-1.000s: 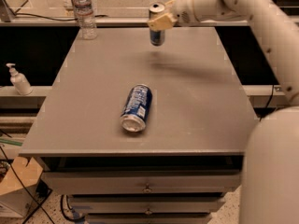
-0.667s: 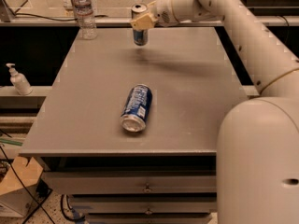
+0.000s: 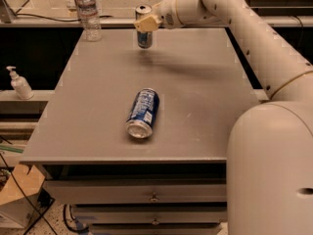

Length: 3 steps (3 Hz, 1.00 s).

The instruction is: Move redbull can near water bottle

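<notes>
Gripper pinches the redbull can around its upper half, holding it upright just above the far part of the desk. The water bottle stands upright at the desk's far corner, on the left of the view, near the can but not touching it. A blue can lies on its side mid-desk. A pump bottle stands off the desk, further left.

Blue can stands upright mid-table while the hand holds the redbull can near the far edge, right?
No: the camera view shows the blue can lying on its side, not upright. The hand does hold the redbull can near the far edge of the table.
</notes>
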Tool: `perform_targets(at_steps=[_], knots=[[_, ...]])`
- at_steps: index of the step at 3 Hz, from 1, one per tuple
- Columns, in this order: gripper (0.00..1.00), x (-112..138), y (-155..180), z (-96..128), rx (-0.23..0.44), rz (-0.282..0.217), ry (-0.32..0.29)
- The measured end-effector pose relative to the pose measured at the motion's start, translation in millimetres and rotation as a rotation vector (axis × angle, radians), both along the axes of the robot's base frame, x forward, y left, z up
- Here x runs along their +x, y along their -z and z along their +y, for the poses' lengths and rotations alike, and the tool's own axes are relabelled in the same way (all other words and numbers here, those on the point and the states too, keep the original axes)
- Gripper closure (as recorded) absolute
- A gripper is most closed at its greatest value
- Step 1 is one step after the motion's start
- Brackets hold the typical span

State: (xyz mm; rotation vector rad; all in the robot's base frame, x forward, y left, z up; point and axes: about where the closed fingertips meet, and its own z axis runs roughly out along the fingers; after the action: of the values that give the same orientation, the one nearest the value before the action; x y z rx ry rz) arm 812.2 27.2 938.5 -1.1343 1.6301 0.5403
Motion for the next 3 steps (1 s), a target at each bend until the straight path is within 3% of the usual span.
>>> perform_targets(at_steps=[1, 3], knots=[[1.00, 9.6, 6.0, 22.8, 0.015, 0.005, 0.003], [1.00, 26.4, 9.6, 78.6, 0.058, 0.007, -0.059]])
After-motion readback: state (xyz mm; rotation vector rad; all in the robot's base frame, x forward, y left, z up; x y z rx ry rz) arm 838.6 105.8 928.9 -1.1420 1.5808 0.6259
